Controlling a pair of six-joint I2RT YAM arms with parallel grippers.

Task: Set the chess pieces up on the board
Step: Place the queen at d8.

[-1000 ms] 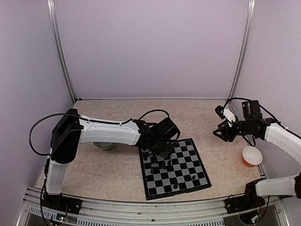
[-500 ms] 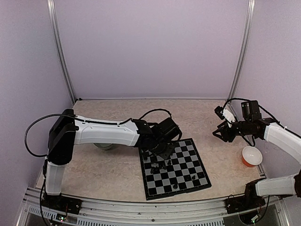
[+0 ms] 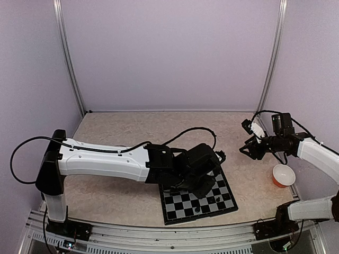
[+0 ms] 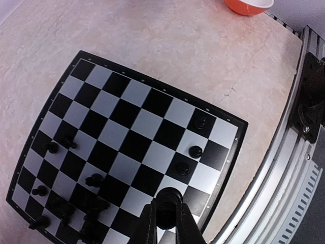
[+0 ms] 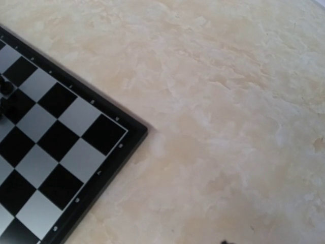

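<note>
The board (image 3: 183, 209) lies at the near middle of the table, partly under my left arm. My left gripper (image 3: 205, 180) hovers over its near right part, shut on a black chess piece (image 4: 168, 201) whose round head shows between the fingers (image 4: 150, 223) above the near edge squares. Three chess pieces (image 4: 195, 151) stand in a line along the near edge of the board (image 4: 137, 122). Several more (image 4: 94, 179) crowd its left corner, some lying down. My right gripper (image 3: 249, 149) hangs open and empty, well to the right of the board (image 5: 51, 147).
An orange bowl (image 3: 283, 175) sits at the right, near my right arm, and shows at the top edge (image 4: 249, 5) of the left wrist view. The metal rail (image 4: 299, 168) and an arm base (image 4: 311, 101) run just past the board's near edge.
My left gripper has shut on a piece among the crowded pieces and swung right and nearer, over the board's near right part. The right arm has not moved.
</note>
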